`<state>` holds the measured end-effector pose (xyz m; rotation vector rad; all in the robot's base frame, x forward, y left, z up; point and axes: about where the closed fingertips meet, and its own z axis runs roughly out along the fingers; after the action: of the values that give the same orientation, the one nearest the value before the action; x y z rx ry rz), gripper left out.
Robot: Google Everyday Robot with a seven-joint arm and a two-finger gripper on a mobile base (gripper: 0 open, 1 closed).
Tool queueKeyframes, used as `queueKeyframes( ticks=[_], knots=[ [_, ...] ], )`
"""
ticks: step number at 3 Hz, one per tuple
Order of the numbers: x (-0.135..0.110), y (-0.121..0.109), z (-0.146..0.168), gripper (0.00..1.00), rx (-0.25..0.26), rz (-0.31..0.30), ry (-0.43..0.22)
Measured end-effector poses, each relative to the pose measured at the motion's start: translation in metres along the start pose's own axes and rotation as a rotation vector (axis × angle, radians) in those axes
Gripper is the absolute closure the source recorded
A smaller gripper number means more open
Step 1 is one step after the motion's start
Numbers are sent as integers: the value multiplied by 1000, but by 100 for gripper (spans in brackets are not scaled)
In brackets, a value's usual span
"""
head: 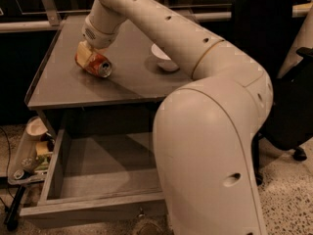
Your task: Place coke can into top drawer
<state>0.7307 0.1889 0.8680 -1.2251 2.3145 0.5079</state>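
The red coke can (98, 65) lies tilted, its silver end towards me, at the left of the grey cabinet top (63, 89). My gripper (87, 57) comes down from the arm above, and its yellowish fingers (82, 50) are closed around the can's far end. The can is at or just above the surface; I cannot tell if it touches. The top drawer (98, 177) stands pulled open below the cabinet top, and its visible inside holds nothing. Its small knob (142, 212) shows at the front. My arm hides the drawer's right part.
A white bowl (163, 60) sits on the cabinet top to the right of the can. A tray of small items (30, 151) hangs to the left of the drawer. A dark office chair (281, 82) stands at the right. My bulky arm (210, 155) fills the foreground.
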Motion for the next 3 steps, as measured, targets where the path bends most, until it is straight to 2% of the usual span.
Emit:
queueKeyframes(
  ticks=[1,2,3],
  knots=[
    [43,22,-42,100,49,-1,19],
    [43,22,-42,100,49,-1,19],
    [58,35,-56,100,64,40,22]
  ],
)
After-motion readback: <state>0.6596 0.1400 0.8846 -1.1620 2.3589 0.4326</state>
